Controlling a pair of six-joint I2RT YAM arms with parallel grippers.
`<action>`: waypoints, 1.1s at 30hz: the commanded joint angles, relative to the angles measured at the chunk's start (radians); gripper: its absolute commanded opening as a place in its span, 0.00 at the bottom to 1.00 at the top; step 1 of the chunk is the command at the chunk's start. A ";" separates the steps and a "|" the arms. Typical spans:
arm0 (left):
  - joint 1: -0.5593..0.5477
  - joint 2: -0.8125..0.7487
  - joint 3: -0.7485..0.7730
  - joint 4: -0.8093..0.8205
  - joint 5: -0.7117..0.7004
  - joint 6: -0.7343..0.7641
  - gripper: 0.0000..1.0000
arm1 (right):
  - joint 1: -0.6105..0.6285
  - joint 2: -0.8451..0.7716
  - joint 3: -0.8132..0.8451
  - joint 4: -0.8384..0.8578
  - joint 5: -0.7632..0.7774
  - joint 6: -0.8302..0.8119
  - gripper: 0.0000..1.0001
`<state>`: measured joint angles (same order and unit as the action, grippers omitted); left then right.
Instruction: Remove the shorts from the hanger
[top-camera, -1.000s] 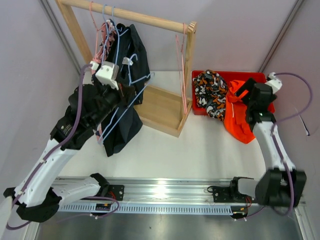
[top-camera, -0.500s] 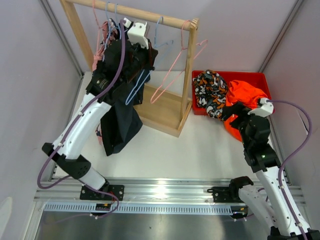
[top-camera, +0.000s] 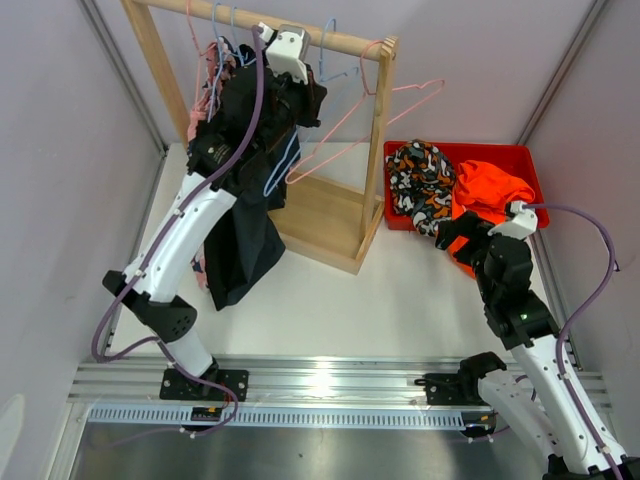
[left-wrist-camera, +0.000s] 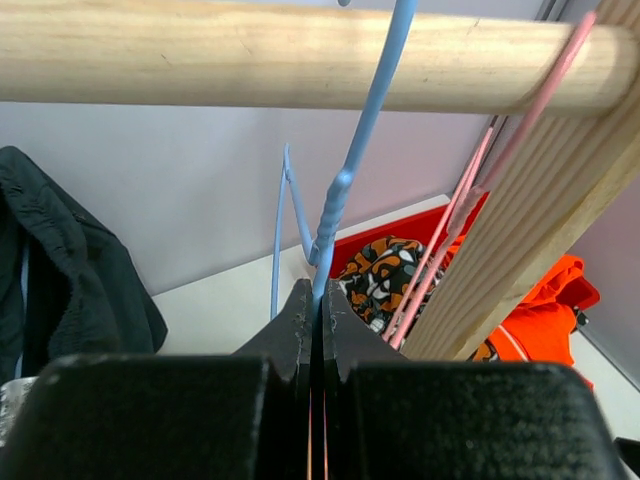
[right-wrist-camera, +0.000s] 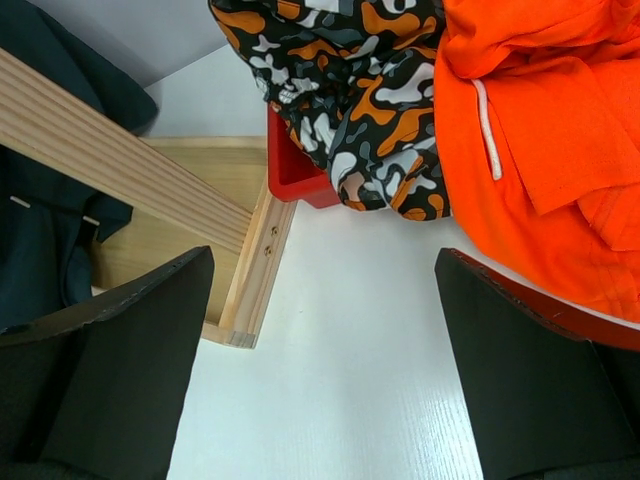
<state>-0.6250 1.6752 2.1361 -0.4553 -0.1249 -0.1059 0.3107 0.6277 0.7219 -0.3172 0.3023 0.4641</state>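
A: Left gripper (left-wrist-camera: 318, 300) is up at the round wooden rail (left-wrist-camera: 200, 55), jaws pinched hard on the neck of the pale blue wire hanger (left-wrist-camera: 347, 170). The hook is over the rail.

B: And the dark navy fabric shorts (top-camera: 240, 250)?

A: They hang low on the left side of the rack, under the left arm. The arm covers the join, so I can't tell whether they sit on that blue hanger or on another one.

B: Right gripper (right-wrist-camera: 322, 255)?

A: Spread wide and holding nothing. It hovers over the white table (right-wrist-camera: 350, 400), beside the red plastic bin (top-camera: 520, 155) with the orange garment (top-camera: 490, 195) and the camouflage-print garment (top-camera: 420, 180).

B: What are the risks?

A: First, the grip is on thin round wire, so a sideways pull could spin the hanger in the jaws or let it slip out. Second, the pink wire hangers (left-wrist-camera: 470, 195) crowd the same rail close by. Lifting the blue hook could snag one and drag it along. Third, the rack looks light, and a pull that doesn't clear the rail might tip it.

B: And the cloth?

A: If the shorts ride on the blue wire, tilting it may dump them onto the table rather than in reach of the open hand. If they don't, the effort goes to the wrong hanger.
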 joint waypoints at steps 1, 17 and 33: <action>0.008 0.034 0.041 0.004 0.021 -0.017 0.00 | 0.004 -0.006 -0.006 0.017 0.017 0.008 0.99; 0.042 -0.202 0.036 -0.143 -0.074 0.051 0.57 | 0.019 -0.040 -0.019 -0.010 0.003 0.033 0.99; 0.373 -0.195 -0.010 -0.203 0.060 0.008 0.57 | 0.045 -0.077 -0.015 -0.057 0.027 0.025 0.99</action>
<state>-0.2985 1.4376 2.1372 -0.6422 -0.1513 -0.0616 0.3508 0.5678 0.7013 -0.3626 0.3080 0.4961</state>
